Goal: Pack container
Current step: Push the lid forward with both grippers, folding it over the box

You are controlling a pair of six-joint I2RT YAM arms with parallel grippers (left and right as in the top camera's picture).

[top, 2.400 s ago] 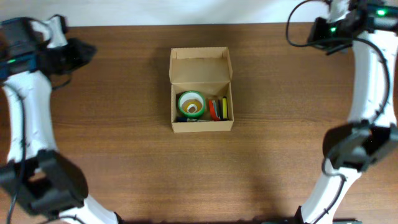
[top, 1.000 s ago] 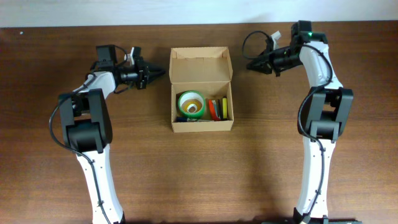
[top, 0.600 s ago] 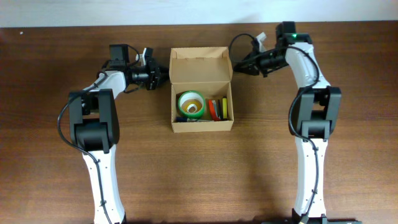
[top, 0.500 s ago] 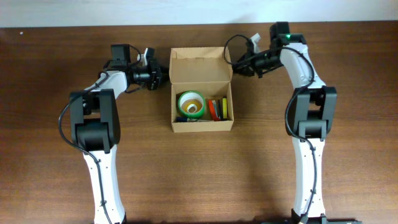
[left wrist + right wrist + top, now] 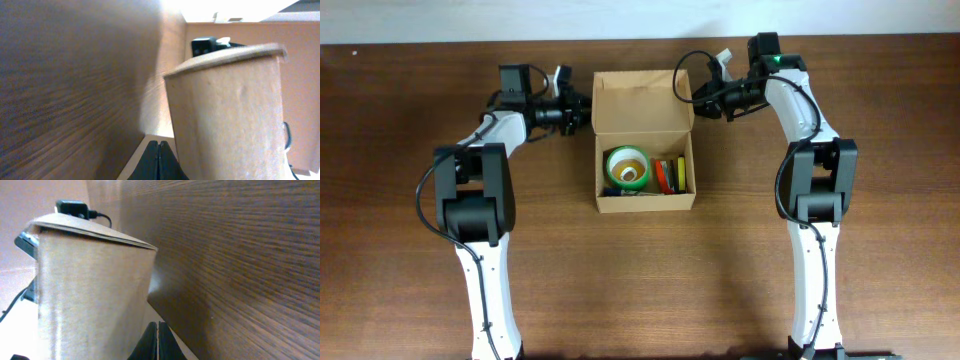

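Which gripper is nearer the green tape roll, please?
Left. The left gripper is at the container's left side, near the green tape roll; the right gripper is across at its right side.

matt cardboard container (image 5: pixel 642 117), wood-grain table (image 5: pixel 640 270)

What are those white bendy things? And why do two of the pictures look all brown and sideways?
Those are two robot arms. Each ends in a pincer with two fingers. The big picture is taken from above the table. The other two come from little cameras on the arms' wrists, so they look sideways at the cardboard box from very close. The box stands open, with a green tape roll and more coloured rolls inside. The left gripper and the right gripper are both pinched shut, one on each side of the raised lid. Neither holds anything.
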